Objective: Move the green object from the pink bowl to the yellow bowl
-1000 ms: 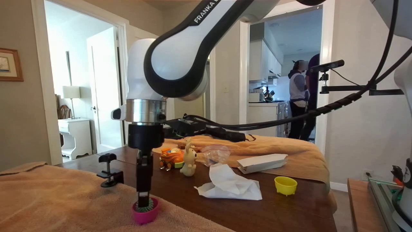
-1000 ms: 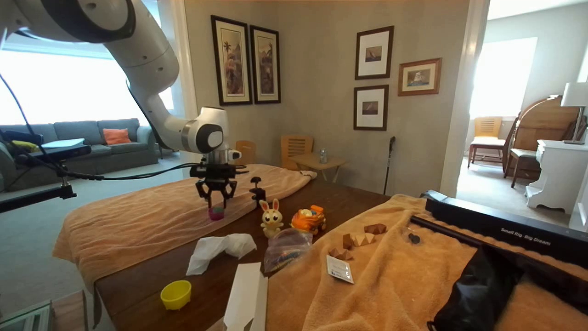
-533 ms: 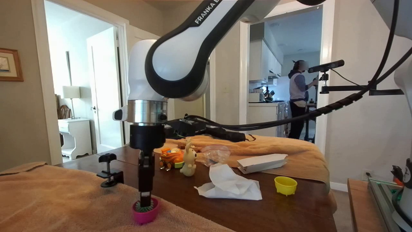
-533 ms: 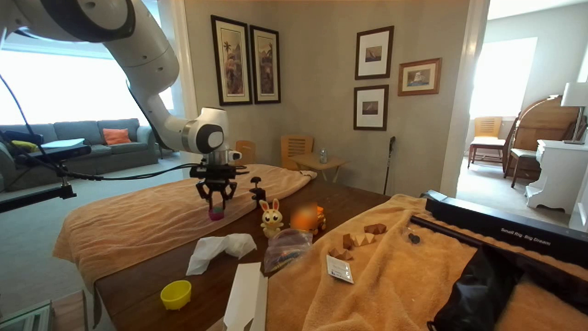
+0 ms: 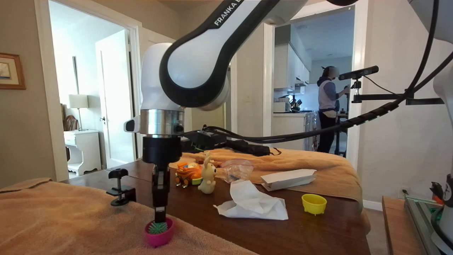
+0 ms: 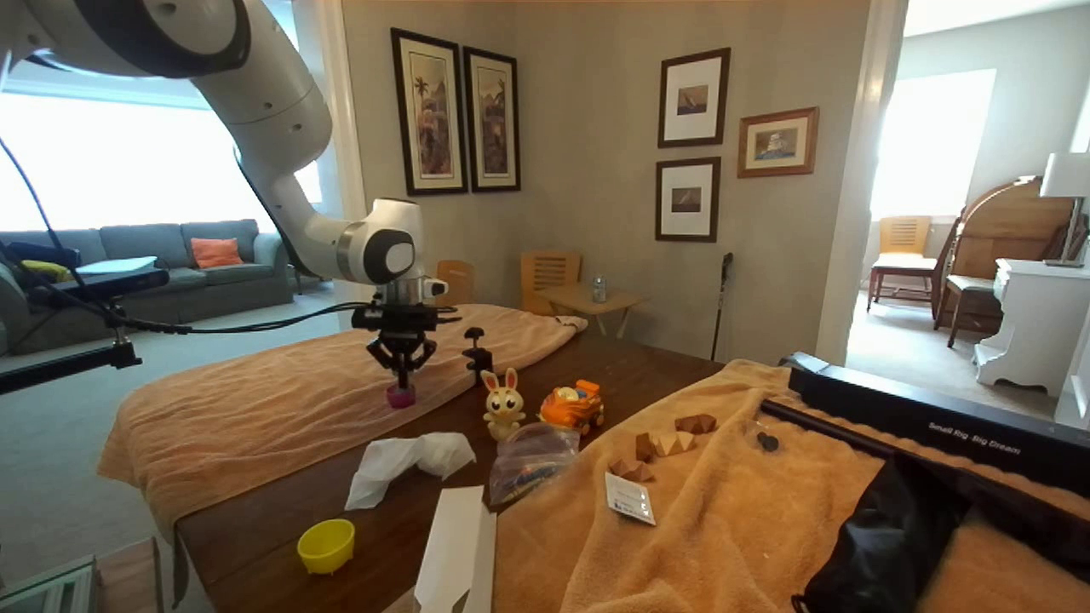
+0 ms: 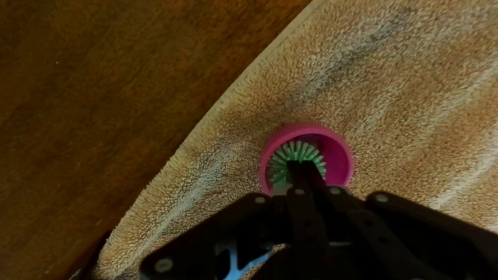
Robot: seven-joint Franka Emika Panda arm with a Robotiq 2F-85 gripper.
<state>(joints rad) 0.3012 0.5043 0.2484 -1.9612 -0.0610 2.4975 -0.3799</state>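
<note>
The green object (image 7: pixel 297 149), round and spiky, lies inside the small pink bowl (image 7: pixel 307 127) on the towel. My gripper (image 7: pixel 300 162) points straight down over it, its fingers pressed together with hardly a gap. The tips (image 5: pixel 160 219) stand at the top of the green object, in front of part of it in the wrist view; whether they pinch a few spikes I cannot tell. In both exterior views the yellow bowl (image 5: pixel 314 204) stands apart on the dark table, its inside partly hidden by its wall.
An orange towel (image 5: pixel 78 223) lies under the pink bowl. A black clamp (image 5: pixel 119 187) sits at the table edge. Between the bowls are crumpled white paper (image 5: pixel 253 205) and a rabbit toy (image 5: pixel 208 179). An orange toy car (image 6: pixel 572 409) and a white box (image 6: pixel 460 545) lie further off.
My fingers, apart around the green object before, have come together. Their tips sit at about the same height, and more of the green object shows in the bowl. The yellow bowl has not moved.
</note>
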